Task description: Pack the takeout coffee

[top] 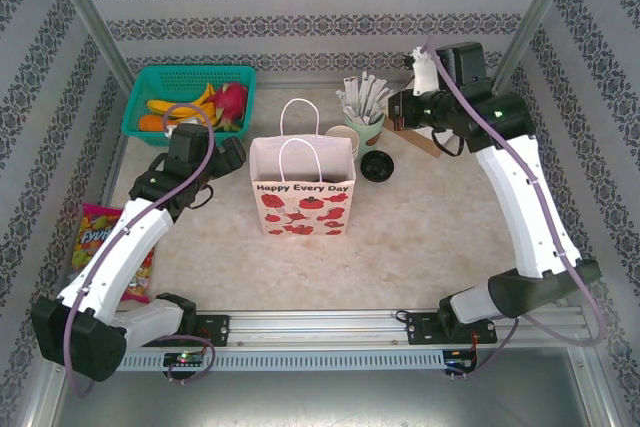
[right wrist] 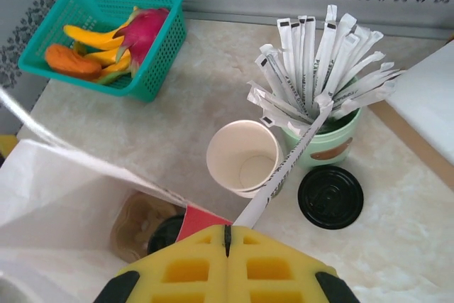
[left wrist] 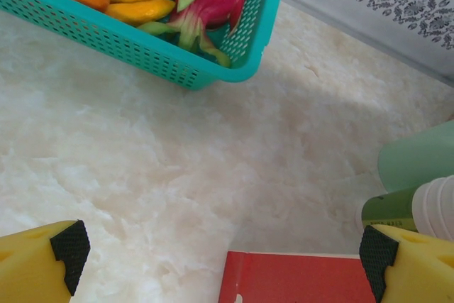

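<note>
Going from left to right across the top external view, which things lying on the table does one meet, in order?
colourful snack packet → teal fruit basket → paper bag → black lid. The two cups behind the lid overlap it sideways, so they are left out.

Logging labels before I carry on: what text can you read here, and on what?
"Happy Every Day": front of the bag.
Snack packet: bright lettering, partly behind the left arm, too blurred to read.
Sticks: dark print, too small to read.
Green cup: brown label, unreadable.
</note>
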Controlling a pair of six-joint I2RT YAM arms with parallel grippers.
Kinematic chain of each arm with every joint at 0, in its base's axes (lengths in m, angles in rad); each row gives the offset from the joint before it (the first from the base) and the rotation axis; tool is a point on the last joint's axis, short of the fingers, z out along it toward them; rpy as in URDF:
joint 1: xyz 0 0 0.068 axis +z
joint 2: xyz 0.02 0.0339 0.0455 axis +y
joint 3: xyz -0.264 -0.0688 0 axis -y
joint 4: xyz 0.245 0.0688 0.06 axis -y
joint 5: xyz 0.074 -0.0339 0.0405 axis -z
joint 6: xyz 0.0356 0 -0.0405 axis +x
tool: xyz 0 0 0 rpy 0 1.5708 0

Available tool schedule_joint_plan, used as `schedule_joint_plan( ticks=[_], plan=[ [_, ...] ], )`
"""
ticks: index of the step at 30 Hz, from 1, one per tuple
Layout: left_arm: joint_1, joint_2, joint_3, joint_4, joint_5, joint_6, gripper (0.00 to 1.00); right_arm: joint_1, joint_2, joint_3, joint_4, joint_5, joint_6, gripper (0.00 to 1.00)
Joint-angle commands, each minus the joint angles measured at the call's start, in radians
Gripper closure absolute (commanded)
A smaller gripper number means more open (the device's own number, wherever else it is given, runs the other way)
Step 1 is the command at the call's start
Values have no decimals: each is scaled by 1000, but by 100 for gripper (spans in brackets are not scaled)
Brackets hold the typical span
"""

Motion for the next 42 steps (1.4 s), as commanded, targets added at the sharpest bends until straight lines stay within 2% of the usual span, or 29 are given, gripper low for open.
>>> schedule_joint_plan(
  ticks=[1,5,14,19,26,30,34,42],
  plan=[
    [11,20,50,-16,55,21,0,11,-35,74,-100,-27,-123,100],
    [10,39,73,-48,61,21,0,15,-31,190,-213,-75,-122,100],
    [12,68,86,-62,93,23,0,30,-75,261,-226,-463,-57,100],
    [12,55,76,-65,84,24,0,50,-69,295,-378,-438,-152,100],
    [11,49,84,-72,87,33,0,62,-95,296,-449,-401,-202,100],
    [10,46,73,-59,106,25,1,88,-64,239,-430,-431,-182,100],
    [12,49,68,-53,127,15,0,112,-5,179,-307,-510,-182,100],
    [11,34,36,-48,122,-6,0,153,201,184,-124,-617,-186,100]
  ],
)
